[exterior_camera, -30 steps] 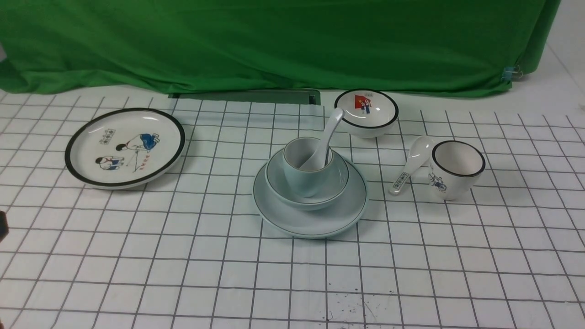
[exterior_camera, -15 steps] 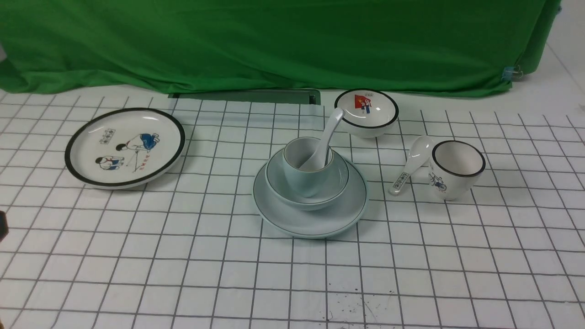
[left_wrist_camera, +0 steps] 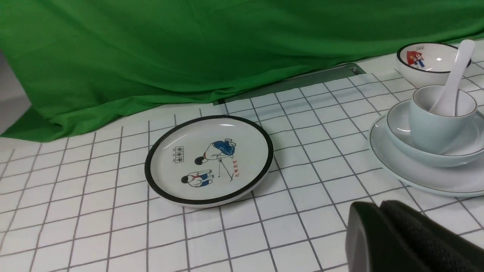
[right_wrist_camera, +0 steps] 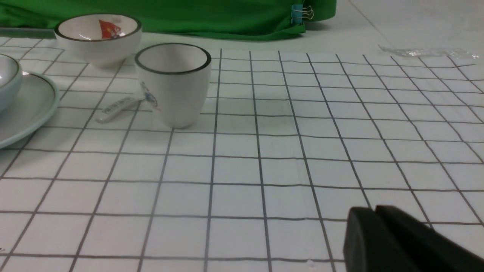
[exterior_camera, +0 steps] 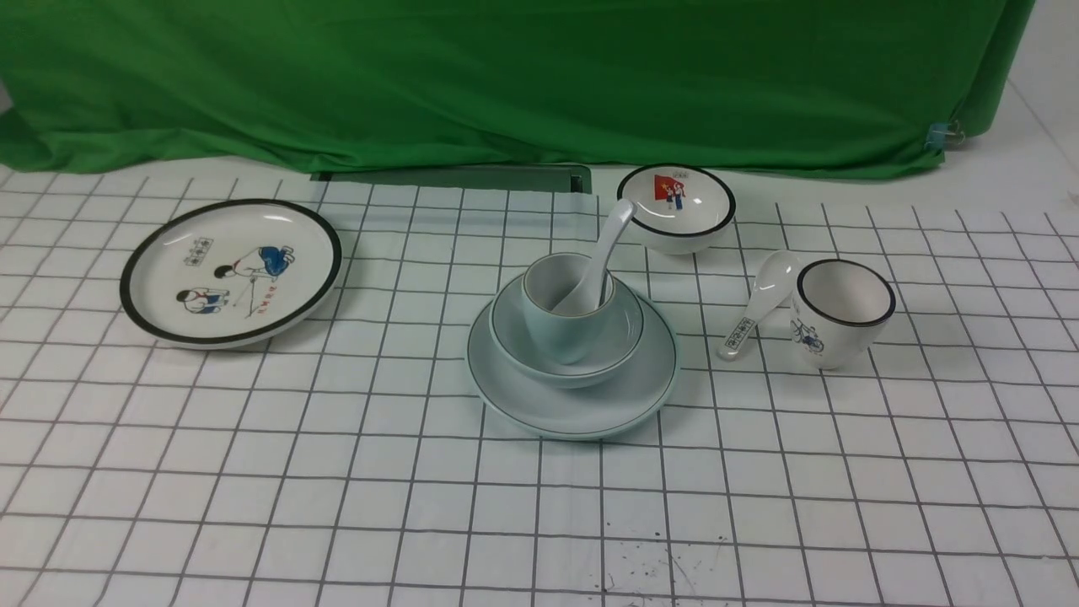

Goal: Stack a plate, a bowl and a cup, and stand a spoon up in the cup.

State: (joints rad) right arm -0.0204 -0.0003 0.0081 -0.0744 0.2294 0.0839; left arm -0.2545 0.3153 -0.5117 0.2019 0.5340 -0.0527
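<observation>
Two grippers, left and right, closed, empty; printed spoon's lettering illegible; cartoon plate's too.

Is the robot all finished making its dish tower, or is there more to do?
It looks finished. The bowl sits on the plate, the cup stands in the bowl, and the spoon leans inside the cup. No jaws hold any dishes, and nothing seems left to stack.

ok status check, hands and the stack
Left hand shut, empty; right hand empty. Spoon leaning in cup, cup in bowl, bowl on plate. Nothing in the way.
</observation>
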